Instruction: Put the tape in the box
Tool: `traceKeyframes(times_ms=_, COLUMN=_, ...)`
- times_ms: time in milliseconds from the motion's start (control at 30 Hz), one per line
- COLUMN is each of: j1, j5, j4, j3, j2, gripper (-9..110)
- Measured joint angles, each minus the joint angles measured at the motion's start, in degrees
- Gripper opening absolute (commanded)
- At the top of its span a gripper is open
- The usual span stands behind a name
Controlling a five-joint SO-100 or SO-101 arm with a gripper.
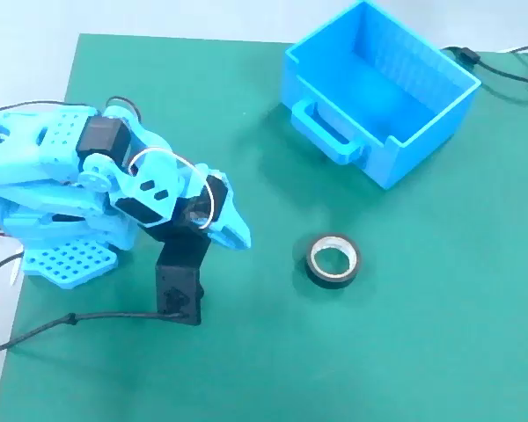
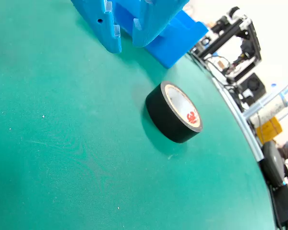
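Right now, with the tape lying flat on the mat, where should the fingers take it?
Probably across the ring wall of the tape: it lies flat, hole up, clear of the box. Come from above, one finger in the pale core, one outside; the gripper looks open enough.

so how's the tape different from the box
The tape is black with a pale core; the box is bright blue. The tape is a small round ring; the box is a much larger rectangular bin with a loop handle. Both sit on the green mat, apart from each other and untouched.
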Motion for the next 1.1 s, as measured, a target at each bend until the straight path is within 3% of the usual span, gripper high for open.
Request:
traceKeyframes(times_ms=233, j1=-5.4, j5=-4.6, j4=0.0, j3=1.2, j2=-0.1, gripper=1)
traceKeyframes(times_ms=1100, j1=-4.0, j5=-5.7, j4=1.0, j3=1.2, j2=0.0, gripper=1)
